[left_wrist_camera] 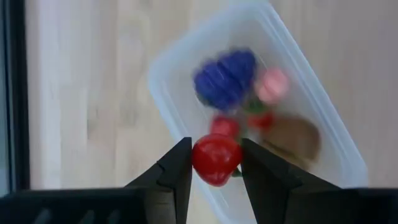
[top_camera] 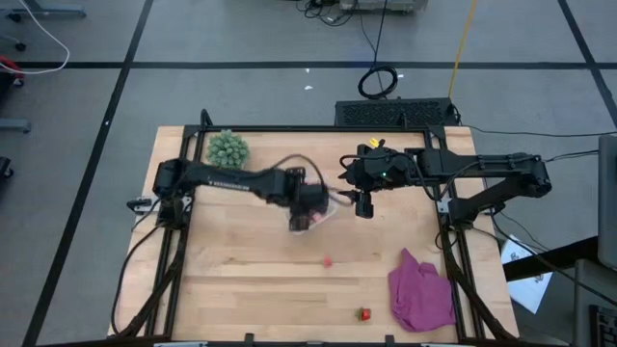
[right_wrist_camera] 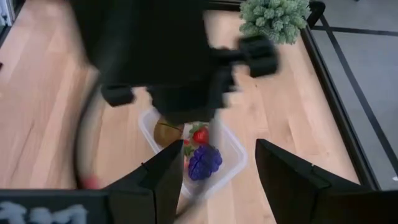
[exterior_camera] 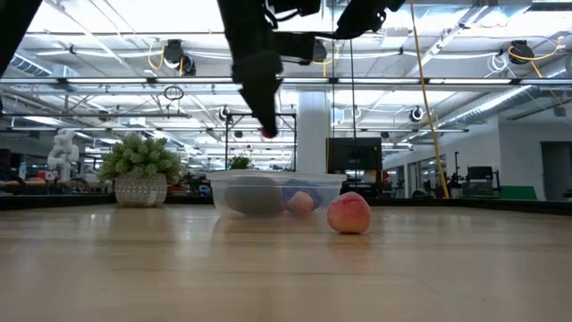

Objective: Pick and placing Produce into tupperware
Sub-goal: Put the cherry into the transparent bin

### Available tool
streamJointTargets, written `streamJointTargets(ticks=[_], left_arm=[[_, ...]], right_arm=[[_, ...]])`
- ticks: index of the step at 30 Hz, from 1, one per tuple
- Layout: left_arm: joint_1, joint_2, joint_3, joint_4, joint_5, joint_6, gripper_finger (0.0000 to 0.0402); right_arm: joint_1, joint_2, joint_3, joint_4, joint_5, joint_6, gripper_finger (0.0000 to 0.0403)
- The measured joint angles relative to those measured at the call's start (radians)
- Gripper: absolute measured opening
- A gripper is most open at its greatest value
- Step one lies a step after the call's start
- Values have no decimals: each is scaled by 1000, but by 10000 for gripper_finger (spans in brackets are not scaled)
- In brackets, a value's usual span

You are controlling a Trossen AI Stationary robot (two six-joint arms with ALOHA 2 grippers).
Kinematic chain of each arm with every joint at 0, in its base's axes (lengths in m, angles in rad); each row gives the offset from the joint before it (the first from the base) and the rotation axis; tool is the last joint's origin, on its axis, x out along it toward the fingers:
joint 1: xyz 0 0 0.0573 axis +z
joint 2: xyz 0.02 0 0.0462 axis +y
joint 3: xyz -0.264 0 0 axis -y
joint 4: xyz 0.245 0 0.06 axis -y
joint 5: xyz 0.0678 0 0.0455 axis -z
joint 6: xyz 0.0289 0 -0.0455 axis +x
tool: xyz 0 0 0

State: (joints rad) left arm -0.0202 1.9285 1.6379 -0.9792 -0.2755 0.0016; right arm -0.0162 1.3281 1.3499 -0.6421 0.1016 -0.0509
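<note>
My left gripper (left_wrist_camera: 215, 148) hangs over the clear tupperware (left_wrist_camera: 323, 118), shut on a small red round fruit (left_wrist_camera: 216, 160); the low view shows it (exterior_camera: 265, 128) well above the tub (exterior_camera: 277, 192). In the tub lie a purple cluster (left_wrist_camera: 225, 78), a pink fruit (left_wrist_camera: 272, 84), a red one (left_wrist_camera: 224, 125) and a brown round one (left_wrist_camera: 293, 134). My right gripper (right_wrist_camera: 217, 177) is open, held in the air just right of the tub (top_camera: 314, 218), touching nothing. A pink-red fruit (top_camera: 328, 260) and another small red one (top_camera: 364, 313) lie on the table. My left gripper pinches the small red fruit by its two opposite sides (left_wrist_camera: 198, 157) between its fingertips (left_wrist_camera: 177, 168). The fingers point down from above. The fruit is lifted clear, in the air above the open tub.
A green spiky plant in a pot (top_camera: 228, 147) stands near the far left corner. A purple cloth (top_camera: 420, 292) lies crumpled near the right front edge. Wooden table (top_camera: 241, 280) stretches between the tub and the near edge. A black frame borders the table.
</note>
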Motion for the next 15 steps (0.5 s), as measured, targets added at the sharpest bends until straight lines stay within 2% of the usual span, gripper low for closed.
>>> streamJointTargets(ticks=[6, 15], left_arm=[[81, 1, -90, 186, 177, 76, 124], [105, 1, -171, 247, 197, 44, 124]], right_arm=[[-5, 0, 0, -6, 3, -40, 187], [-42, 0, 0, -7, 2, -70, 187]])
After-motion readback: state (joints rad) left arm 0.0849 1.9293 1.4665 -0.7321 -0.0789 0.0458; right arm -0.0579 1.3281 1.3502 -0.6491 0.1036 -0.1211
